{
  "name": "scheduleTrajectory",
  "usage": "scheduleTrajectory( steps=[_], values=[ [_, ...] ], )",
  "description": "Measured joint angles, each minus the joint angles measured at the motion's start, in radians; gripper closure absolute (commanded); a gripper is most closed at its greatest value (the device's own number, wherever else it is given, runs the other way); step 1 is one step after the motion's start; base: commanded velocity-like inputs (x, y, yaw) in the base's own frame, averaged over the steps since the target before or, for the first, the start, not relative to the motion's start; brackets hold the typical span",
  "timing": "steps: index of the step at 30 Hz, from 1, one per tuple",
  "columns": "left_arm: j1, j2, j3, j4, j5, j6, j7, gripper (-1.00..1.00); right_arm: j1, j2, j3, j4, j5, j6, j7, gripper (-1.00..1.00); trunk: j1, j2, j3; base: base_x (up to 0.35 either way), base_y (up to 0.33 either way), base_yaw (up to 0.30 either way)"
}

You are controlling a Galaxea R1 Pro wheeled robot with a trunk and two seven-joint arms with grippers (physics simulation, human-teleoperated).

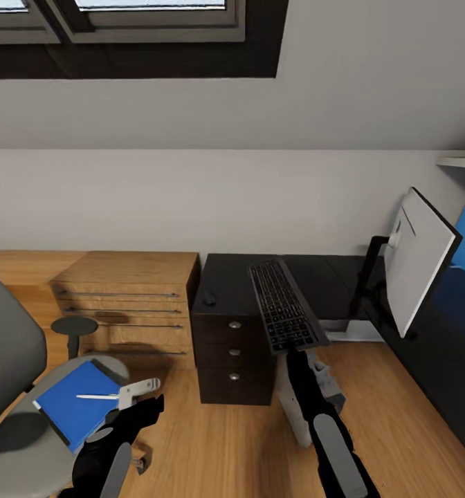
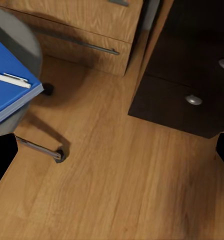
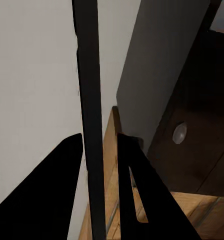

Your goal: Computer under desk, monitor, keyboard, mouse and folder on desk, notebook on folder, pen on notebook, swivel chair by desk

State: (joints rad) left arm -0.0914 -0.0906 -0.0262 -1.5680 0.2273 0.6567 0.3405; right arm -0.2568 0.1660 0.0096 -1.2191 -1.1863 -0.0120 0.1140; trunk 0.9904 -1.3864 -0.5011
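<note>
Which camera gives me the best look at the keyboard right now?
The head view: the keyboard shows full length with its keys, held at its near end by the right hand, over the desk. The right wrist view sees it edge-on, a thin dark strip between the fingers.

Attic home office: skylight (image 1: 122, 14), sloped ceiling, black desk (image 1: 225, 283), oak plank floor (image 1: 212, 449).

swivel chair (image 1: 11, 387): cut by frame edge | computer (image 1: 322, 394): mostly behind right arm
</note>
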Motion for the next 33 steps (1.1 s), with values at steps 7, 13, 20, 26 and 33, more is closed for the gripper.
scheduleTrajectory(
  steps=[7, 13, 20, 26, 33],
  values=[
    [0.000, 0.000, -0.036, -0.003, 0.000, 0.002, 0.000, -1.00, 0.000, 0.000, 0.089, 0.059, -0.139, -0.039, -0.002, 1.00, 0.000, 0.000, 0.000, 0.017, 0.001, 0.000],
    [0.000, 0.000, -0.040, -0.006, 0.001, 0.002, 0.000, -1.00, 0.000, 0.000, 0.108, 0.062, -0.212, -0.041, -0.002, 1.00, 0.000, 0.000, 0.000, 0.001, 0.000, 0.000],
    [0.000, 0.000, -0.040, -0.006, 0.005, 0.003, -0.001, -1.00, 0.001, -0.002, 0.106, 0.062, -0.216, -0.041, 0.003, 1.00, 0.000, 0.000, 0.000, 0.161, 0.056, 0.000],
    [0.000, 0.000, -0.040, -0.006, 0.023, 0.003, -0.002, -1.00, 0.001, -0.003, 0.105, 0.063, -0.215, -0.041, 0.003, 1.00, 0.000, 0.000, 0.000, 0.303, 0.112, 0.000],
    [0.000, 0.000, -0.040, -0.005, 0.027, 0.005, -0.002, -1.00, 0.001, -0.005, 0.103, 0.064, -0.215, -0.041, 0.004, 1.00, 0.000, 0.000, 0.000, 0.095, 0.027, 0.000]
  ],
)
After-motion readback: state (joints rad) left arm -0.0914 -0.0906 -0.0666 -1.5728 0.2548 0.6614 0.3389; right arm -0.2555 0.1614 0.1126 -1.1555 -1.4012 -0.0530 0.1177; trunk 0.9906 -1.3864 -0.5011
